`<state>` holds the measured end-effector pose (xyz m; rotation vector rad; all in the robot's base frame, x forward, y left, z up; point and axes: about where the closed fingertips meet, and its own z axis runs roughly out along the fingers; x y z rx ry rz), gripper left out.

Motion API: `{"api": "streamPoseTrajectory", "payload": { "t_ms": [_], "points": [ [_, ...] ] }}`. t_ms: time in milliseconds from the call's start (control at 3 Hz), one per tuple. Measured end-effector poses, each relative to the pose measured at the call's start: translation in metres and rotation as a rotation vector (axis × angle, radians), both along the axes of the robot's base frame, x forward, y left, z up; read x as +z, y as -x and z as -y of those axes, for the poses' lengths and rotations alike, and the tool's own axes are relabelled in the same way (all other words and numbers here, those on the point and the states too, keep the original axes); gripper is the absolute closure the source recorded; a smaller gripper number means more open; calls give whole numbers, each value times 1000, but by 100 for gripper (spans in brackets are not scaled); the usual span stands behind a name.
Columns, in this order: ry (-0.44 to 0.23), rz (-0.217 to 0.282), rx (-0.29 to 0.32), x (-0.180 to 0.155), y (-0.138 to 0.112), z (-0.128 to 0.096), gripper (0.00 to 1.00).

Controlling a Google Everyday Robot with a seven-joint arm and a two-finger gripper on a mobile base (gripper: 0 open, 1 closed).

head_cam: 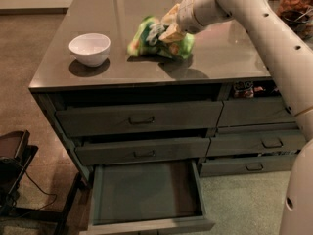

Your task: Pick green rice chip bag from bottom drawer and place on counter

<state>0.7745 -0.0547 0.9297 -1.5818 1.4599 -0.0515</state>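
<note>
The green rice chip bag [157,40] lies low on the counter [122,67], right of its middle, and appears to rest on the glossy top. My gripper [167,29] is right over the bag's upper right part, touching or overlapping it, with the arm reaching in from the right. The bottom drawer [146,192] of the left stack is pulled wide open below, and its flat interior holds nothing I can see.
A white bowl [90,48] stands on the counter's left side. Two handled drawers [139,119] above the open one are closed. A jar of snacks [296,6] is at the far right. Dark equipment with cables [12,165] sits on the floor at left.
</note>
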Motion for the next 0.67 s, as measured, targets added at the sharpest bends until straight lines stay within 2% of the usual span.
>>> {"api": "streamPoseTrajectory", "payload": {
  "t_ms": [333,667],
  "points": [
    [0,0,0,0,0,0,0],
    [0,0,0,0,0,0,0]
  ]
}}
